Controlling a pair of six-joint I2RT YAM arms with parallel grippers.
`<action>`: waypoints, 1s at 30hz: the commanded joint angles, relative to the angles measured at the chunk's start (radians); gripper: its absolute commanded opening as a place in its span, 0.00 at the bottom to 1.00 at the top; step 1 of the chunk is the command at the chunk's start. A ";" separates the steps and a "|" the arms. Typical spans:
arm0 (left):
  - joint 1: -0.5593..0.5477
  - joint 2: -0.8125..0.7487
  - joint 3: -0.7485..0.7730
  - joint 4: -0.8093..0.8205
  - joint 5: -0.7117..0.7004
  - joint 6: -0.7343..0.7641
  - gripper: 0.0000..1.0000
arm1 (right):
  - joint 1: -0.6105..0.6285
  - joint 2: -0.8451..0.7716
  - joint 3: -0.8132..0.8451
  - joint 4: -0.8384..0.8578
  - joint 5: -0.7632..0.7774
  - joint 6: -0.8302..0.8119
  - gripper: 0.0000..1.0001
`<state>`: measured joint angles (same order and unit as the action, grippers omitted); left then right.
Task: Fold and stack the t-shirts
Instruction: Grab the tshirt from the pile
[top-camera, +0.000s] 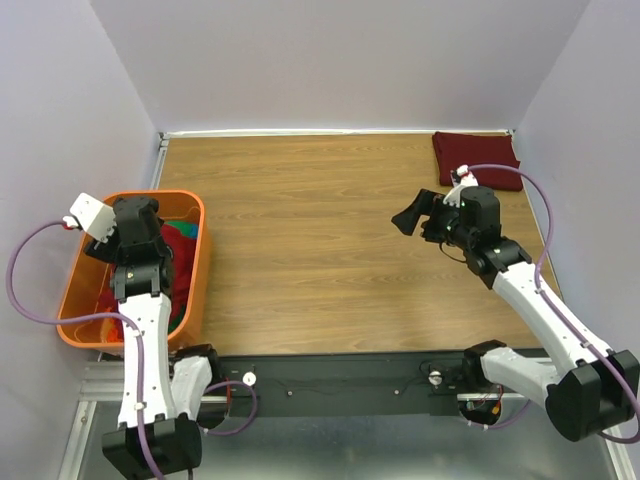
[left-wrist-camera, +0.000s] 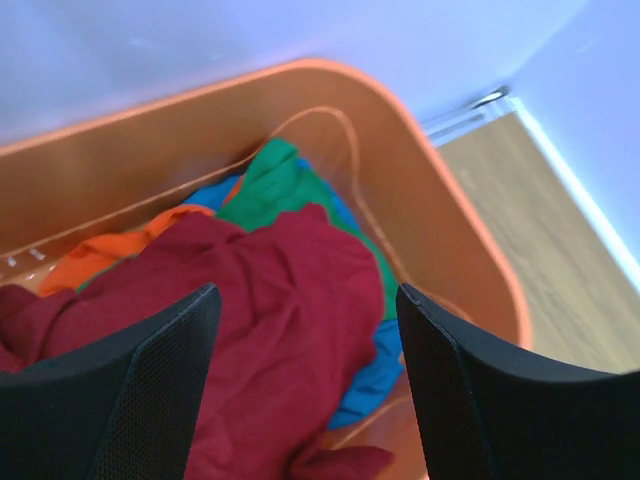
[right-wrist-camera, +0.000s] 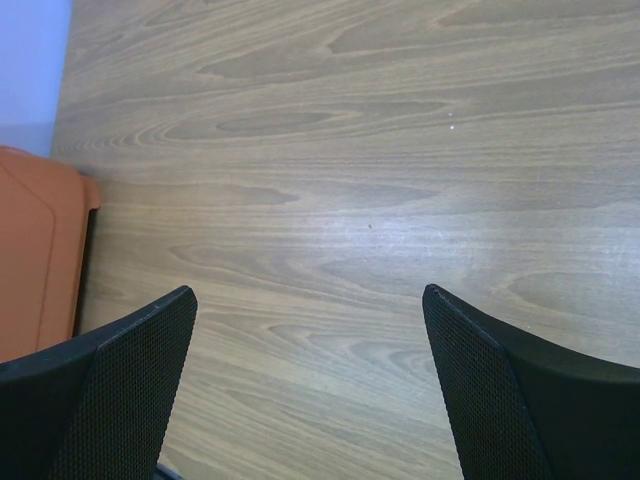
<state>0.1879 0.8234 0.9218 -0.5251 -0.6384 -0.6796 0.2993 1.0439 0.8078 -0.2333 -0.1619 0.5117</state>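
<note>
Red t-shirt (left-wrist-camera: 275, 275) lies crumpled in the orange tub (left-wrist-camera: 440, 215) at the table's (top-camera: 320, 250) left edge, right beneath the left pincer (left-wrist-camera: 305, 300), jaws spread and empty; a maroon t-shirt (top-camera: 478, 157) sits folded in the far right corner, near the right pincer (right-wrist-camera: 310, 300), likewise spread wide.

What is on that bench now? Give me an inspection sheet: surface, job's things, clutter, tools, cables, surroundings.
Surface: wood-grain table.
Job's things: folded maroon t-shirt at far right corner; red t-shirt crumpled in orange tub with green cloth.
Clutter: nothing seen.
Tools: left tool open above the tub; right tool open above the table.
Cables: purple cables looping beside both arms.
Surroundings: pale walls on three sides.
</note>
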 joint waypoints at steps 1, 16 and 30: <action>0.061 0.051 -0.052 0.025 -0.012 -0.051 0.79 | -0.003 0.022 0.030 -0.011 -0.054 -0.009 1.00; 0.212 0.278 -0.116 0.105 0.210 -0.058 0.55 | -0.003 0.041 0.027 -0.011 -0.093 0.001 1.00; 0.220 0.137 0.024 0.097 0.296 0.052 0.00 | -0.003 0.047 0.030 -0.011 -0.100 -0.001 1.00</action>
<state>0.4011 1.0409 0.8547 -0.4488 -0.3943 -0.6708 0.2993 1.0882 0.8116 -0.2333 -0.2352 0.5133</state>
